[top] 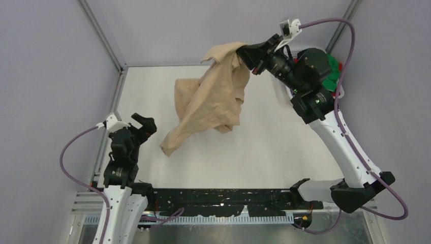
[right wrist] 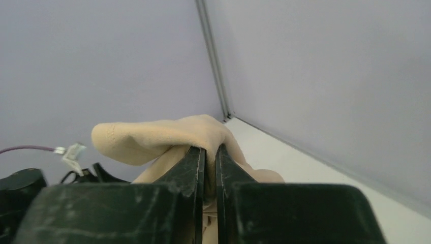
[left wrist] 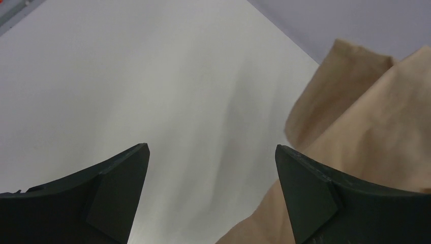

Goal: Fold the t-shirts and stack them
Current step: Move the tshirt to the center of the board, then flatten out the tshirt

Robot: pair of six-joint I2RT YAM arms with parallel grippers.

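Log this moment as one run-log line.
right hand: shut on beige t-shirt, held high | beige t-shirt: hanging bunched over table, unfolded | left hand: open, empty, low at left

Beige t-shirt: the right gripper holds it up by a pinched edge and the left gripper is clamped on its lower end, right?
Not quite. The left gripper is open and grips nothing: the left wrist view shows its jaws apart, the beige t-shirt beside them. The right gripper does hold it up by a pinched edge.
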